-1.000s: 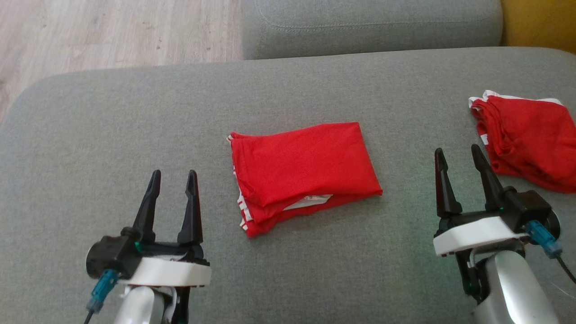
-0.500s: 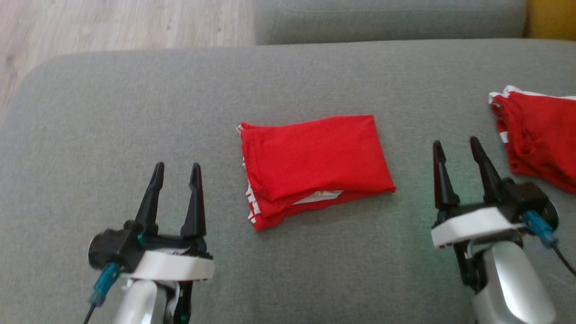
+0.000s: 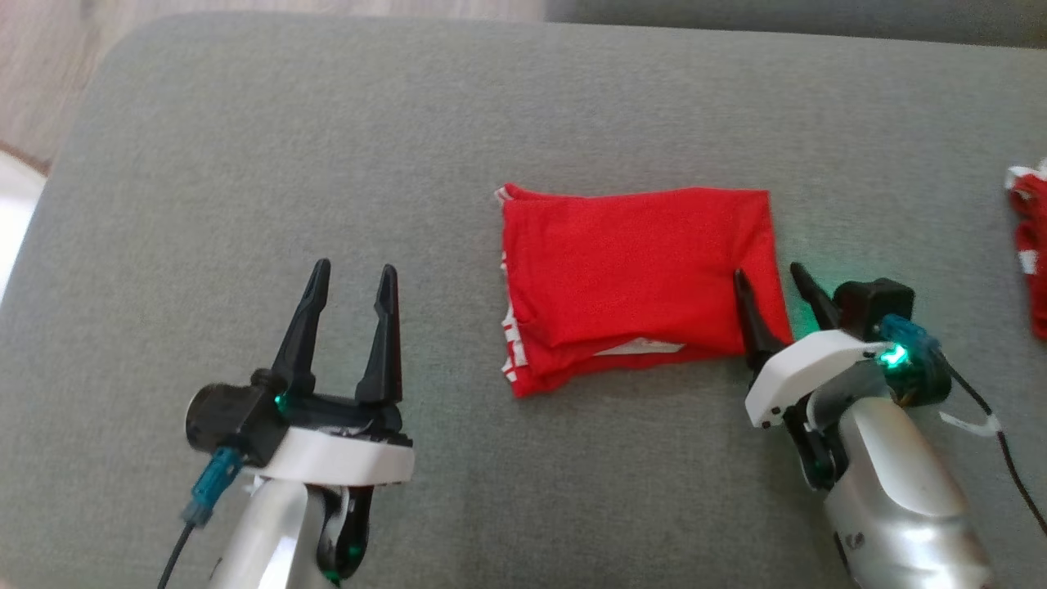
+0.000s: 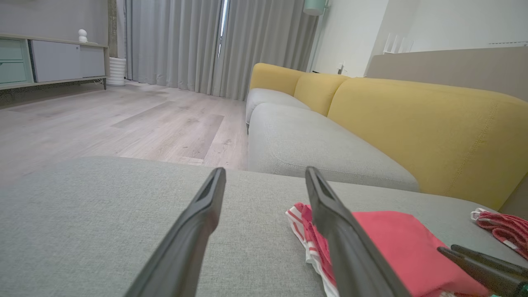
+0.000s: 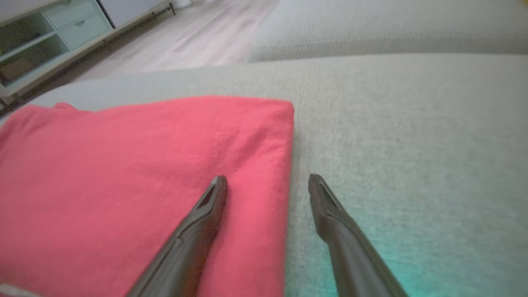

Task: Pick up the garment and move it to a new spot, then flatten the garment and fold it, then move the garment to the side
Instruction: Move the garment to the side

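Folding looks finished to me: the garment (image 3: 638,278) lies as a neat red rectangle around the middle of the grey seat cushion (image 3: 245,164), well back from its near edge, so I judge the pick-up, the flattening and the folds are done and only the shift to the side is left. My right gripper (image 3: 767,272) is at the garment's right edge with its fingers spread wide and nothing between them; in my right wrist view one finger sits over the red cloth and the other over bare cushion just beside it, though I cannot tell whether either tip touches. My left gripper (image 3: 354,266) hangs wide open and empty over the cushion, well apart from the garment's left edge. The cloth looks soft and thin, stacked in a few layers, smooth on top with faint creases; white striped trim shows along its left edge and a white strip peeks out between the layers at the near edge. Another red garment (image 3: 1029,245) lies at the cushion's right edge.
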{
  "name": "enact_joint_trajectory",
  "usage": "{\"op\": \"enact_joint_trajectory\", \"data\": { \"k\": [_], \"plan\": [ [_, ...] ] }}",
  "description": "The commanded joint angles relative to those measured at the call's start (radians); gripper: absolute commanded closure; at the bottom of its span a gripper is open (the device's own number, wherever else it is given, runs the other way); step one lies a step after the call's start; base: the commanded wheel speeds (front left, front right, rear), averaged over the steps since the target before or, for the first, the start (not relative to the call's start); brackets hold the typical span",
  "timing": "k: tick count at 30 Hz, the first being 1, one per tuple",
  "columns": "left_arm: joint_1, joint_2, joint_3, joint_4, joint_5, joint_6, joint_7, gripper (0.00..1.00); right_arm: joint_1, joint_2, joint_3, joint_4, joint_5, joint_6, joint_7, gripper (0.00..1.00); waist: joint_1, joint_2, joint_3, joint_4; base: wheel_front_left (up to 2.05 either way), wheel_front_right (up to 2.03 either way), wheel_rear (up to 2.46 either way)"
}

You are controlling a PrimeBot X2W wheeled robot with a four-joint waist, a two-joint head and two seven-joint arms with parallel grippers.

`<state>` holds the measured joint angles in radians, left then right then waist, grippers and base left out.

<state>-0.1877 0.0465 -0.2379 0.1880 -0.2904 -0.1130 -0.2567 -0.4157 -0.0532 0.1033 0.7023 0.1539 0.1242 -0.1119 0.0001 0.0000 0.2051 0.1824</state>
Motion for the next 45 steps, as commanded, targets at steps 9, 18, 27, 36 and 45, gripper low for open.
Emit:
{"op": "enact_joint_trajectory", "data": {
  "k": [9, 18, 27, 36, 45],
  "plan": [
    [-0.062, 0.004, 0.009, -0.029, -0.011, 0.012, -0.005, 0.00, -0.104, 0.003, 0.105, 0.151, 0.024, 0.007, 0.002, 1.00, -0.0001, 0.0000, 0.029, 0.034, 0.00, 0.00, 0.00],
    [-0.073, 0.004, -0.017, -0.040, -0.003, 0.012, -0.005, 0.00, -0.177, 0.002, 0.109, 0.173, -0.128, 0.007, -0.116, 1.00, -0.0001, 0.0000, 0.000, -0.055, 0.00, 0.00, 0.00],
    [-0.080, 0.004, -0.049, -0.062, 0.007, 0.015, -0.005, 0.00, -0.214, -0.091, 0.117, 0.067, -0.197, 0.007, -0.142, 1.00, -0.0001, 0.0000, -0.035, -0.188, 0.00, 0.00, 0.00],
    [-0.095, 0.004, -0.082, -0.073, 0.013, 0.019, -0.005, 0.00, -0.270, -0.283, 0.139, 0.014, -0.128, 0.007, -0.093, 1.00, -0.0001, 0.0000, -0.020, -0.262, 0.00, 0.00, 0.00],
    [-0.113, 0.004, -0.075, -0.065, 0.025, 0.010, -0.005, 0.00, -0.319, -0.389, 0.031, 0.071, -0.137, 0.007, -0.050, 1.00, -0.0001, 0.0000, 0.039, -0.239, 0.00, 0.00, 0.00]
  ]
}}
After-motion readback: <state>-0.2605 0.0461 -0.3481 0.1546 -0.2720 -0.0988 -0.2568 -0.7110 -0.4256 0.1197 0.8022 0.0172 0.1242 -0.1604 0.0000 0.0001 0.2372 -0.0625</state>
